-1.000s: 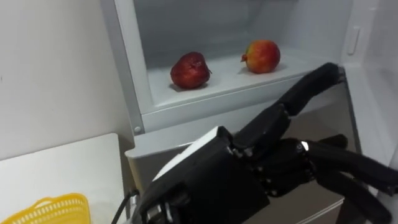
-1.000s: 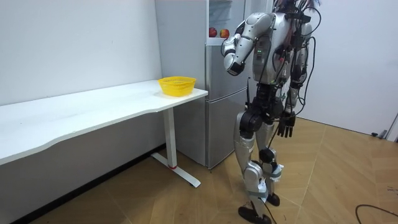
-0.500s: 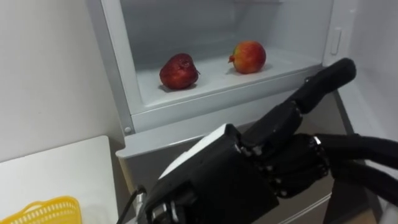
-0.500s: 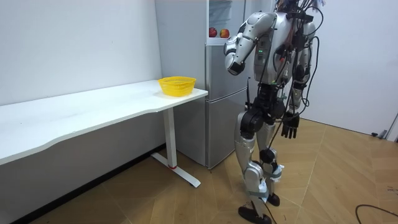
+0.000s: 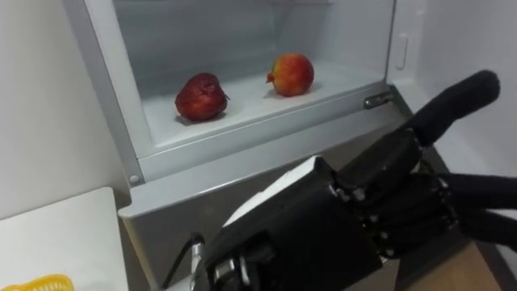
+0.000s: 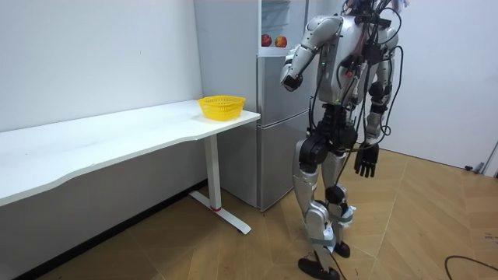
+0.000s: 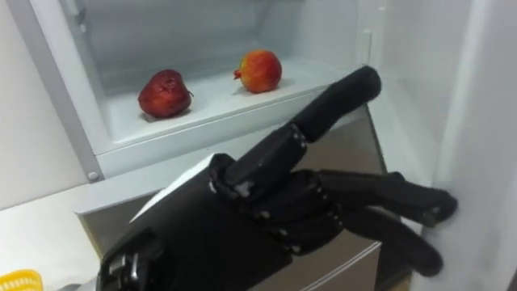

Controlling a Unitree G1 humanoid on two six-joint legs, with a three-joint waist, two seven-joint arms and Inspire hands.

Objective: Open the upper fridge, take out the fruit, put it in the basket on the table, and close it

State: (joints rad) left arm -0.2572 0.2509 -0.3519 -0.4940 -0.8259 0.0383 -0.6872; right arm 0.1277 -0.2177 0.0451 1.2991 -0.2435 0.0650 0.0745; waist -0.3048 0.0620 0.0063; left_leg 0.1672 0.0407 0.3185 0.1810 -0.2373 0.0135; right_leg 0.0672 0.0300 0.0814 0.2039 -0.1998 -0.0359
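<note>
Two red fruits lie on the open upper fridge's white shelf (image 5: 252,115): a dark red one (image 5: 200,97) on the left and a red-yellow apple (image 5: 292,73) to its right. My left hand (image 5: 339,222) is raised before the fridge, below and in front of the shelf, open with fingers stretched toward the right and holding nothing. It is apart from both fruits. In the room view I stand facing the fridge with the left hand (image 6: 289,80) lifted near shelf height. My right hand (image 6: 366,162) hangs open at my side.
The open fridge door (image 7: 485,121) stands close on the right. A white table (image 6: 117,132) runs along the wall left of the fridge, with a yellow basket (image 6: 221,106) on its end nearest the fridge. Its rim (image 5: 32,284) shows at lower left.
The left hand has moved right, toward the open fridge door. The eye view has shifted, so the fruits sit further left. The right hand has swung slightly outward.
</note>
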